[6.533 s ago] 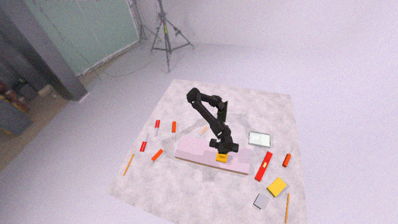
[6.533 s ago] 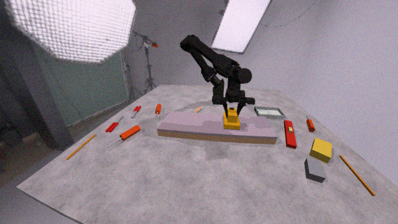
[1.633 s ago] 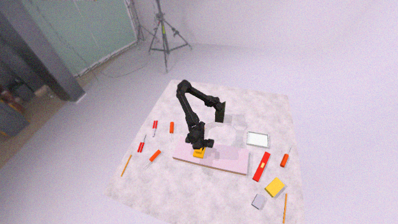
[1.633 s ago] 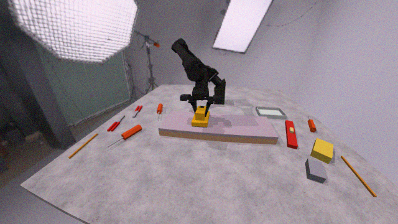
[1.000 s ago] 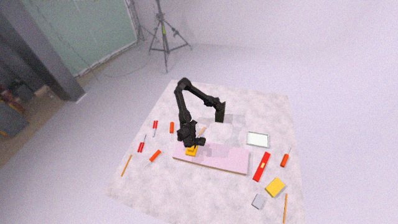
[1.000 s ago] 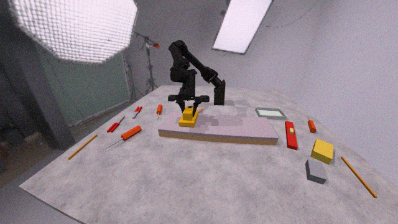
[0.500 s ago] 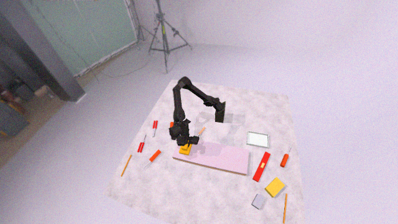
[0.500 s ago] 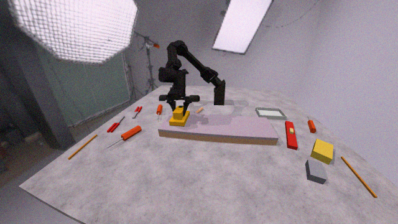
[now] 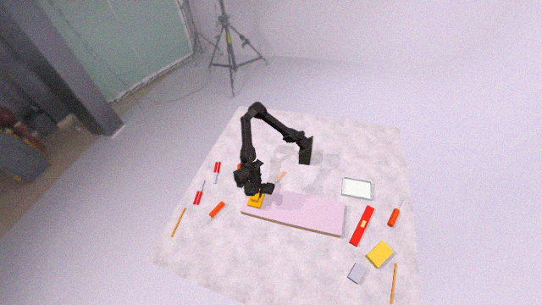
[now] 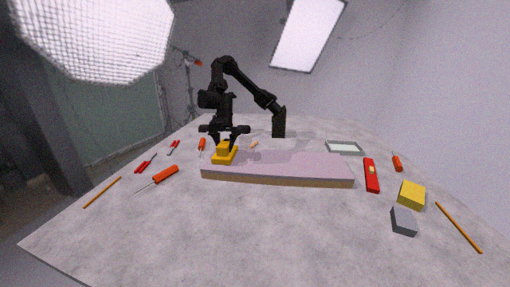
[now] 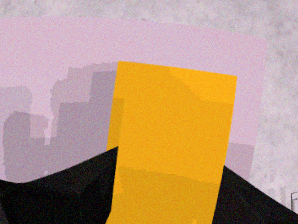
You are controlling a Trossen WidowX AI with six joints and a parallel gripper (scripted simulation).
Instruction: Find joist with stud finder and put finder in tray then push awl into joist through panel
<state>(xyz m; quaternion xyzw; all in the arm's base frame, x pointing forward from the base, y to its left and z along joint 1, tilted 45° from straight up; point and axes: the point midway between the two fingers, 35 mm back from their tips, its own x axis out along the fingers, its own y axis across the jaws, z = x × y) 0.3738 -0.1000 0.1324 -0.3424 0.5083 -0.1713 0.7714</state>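
Observation:
The yellow stud finder (image 9: pixel 256 200) (image 10: pixel 224 153) (image 11: pixel 172 120) is upright on, or just above, the left end of the pink floor panel (image 9: pixel 309 212) (image 10: pixel 307 165) (image 11: pixel 45 40). My gripper (image 9: pixel 259 193) (image 10: pixel 225 143) (image 11: pixel 165 157) is shut on its raised grip, from above. No hole shows in the visible part of the panel. No joist shows. The tray (image 9: pixel 356 189) (image 10: pixel 344 147), grey-rimmed with a white floor, is empty, behind and right of the panel. A small tan-handled tool (image 9: pixel 280 176) (image 10: pixel 253 144), which looks like the awl, lies behind the panel.
Left of the panel lie orange screwdrivers (image 9: pixel 217 209) (image 10: pixel 166 174), red-handled tools (image 9: pixel 197 197) (image 10: pixel 143 167) and a pencil (image 9: pixel 178 222) (image 10: pixel 102 192). On the right are a red level (image 9: pixel 360 230) (image 10: pixel 371 181), another screwdriver (image 9: pixel 393 218) (image 10: pixel 397 163), a yellow block (image 9: pixel 379 254) (image 10: pixel 412 194) and a grey block (image 9: pixel 357 273) (image 10: pixel 403 221).

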